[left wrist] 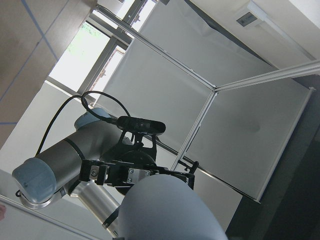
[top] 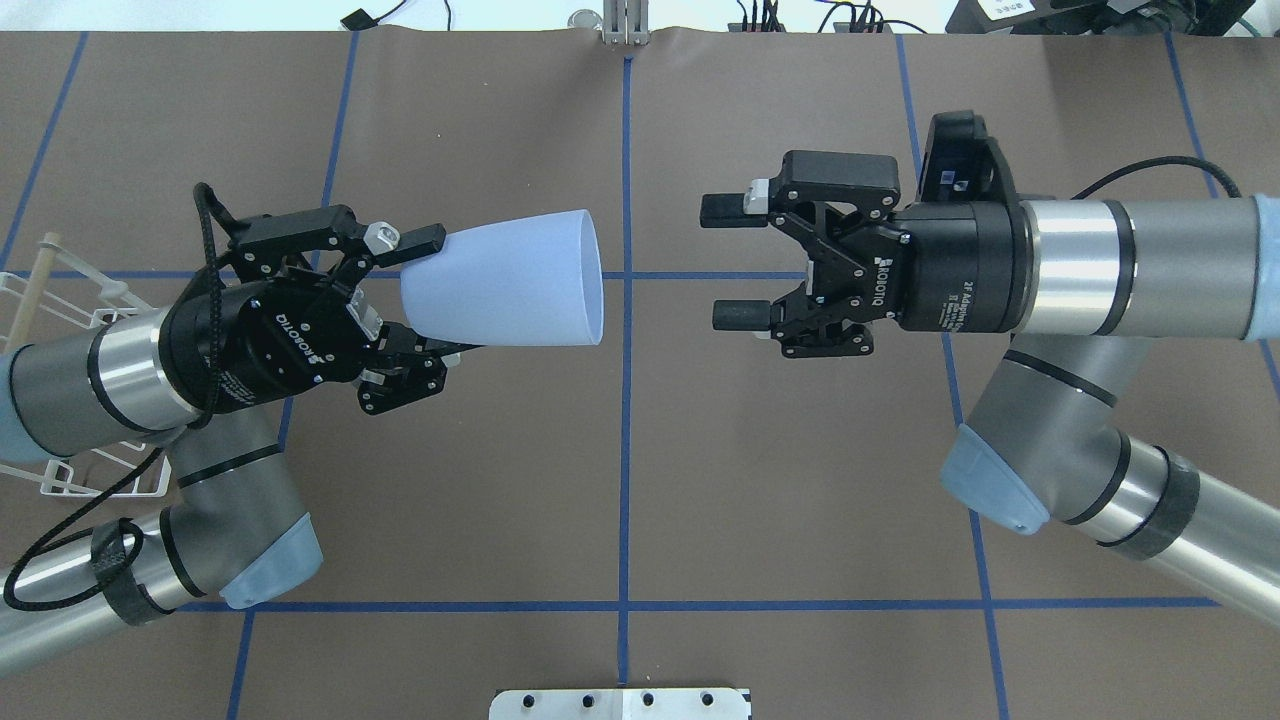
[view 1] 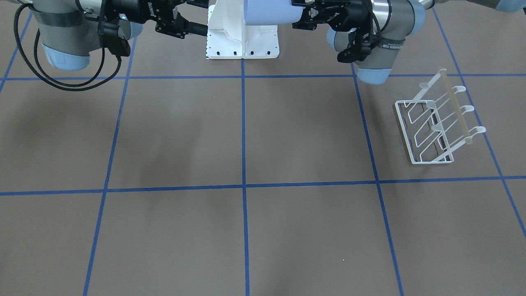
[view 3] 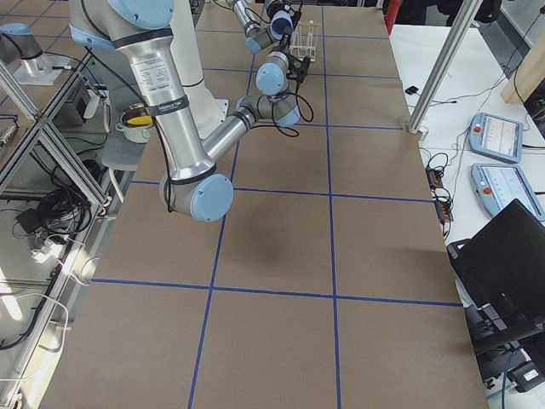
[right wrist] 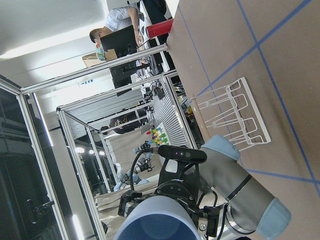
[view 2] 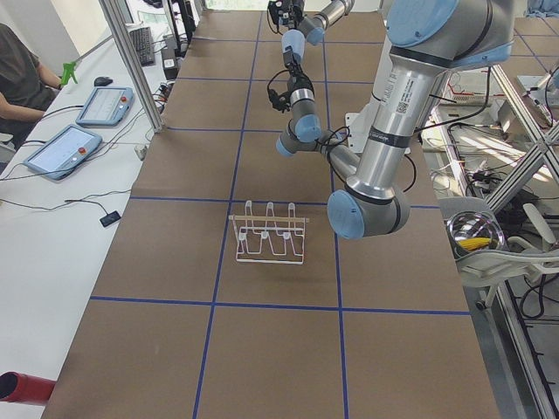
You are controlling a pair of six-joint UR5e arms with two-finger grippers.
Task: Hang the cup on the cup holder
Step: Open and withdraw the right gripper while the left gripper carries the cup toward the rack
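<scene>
The light blue cup (top: pixel 510 280) is held on its side in the air, its rim pointing toward my right gripper. My left gripper (top: pixel 435 295) is shut on the cup's narrow base end. My right gripper (top: pixel 728 262) is open and empty, facing the cup's rim a short gap away. The cup also shows at the top of the front view (view 1: pixel 267 12), in the left wrist view (left wrist: pixel 170 210) and in the right wrist view (right wrist: pixel 160 222). The white wire cup holder (view 1: pixel 435 123) with its tan wooden bar stands on the table, empty, partly hidden under my left arm in the overhead view (top: pixel 60 300).
The table is a brown mat (top: pixel 760 480) with blue tape grid lines. The robot's white base plate (view 1: pixel 242 41) is at the table's near edge. An operator's bench with tablets (view 2: pixel 83 131) runs along the far side.
</scene>
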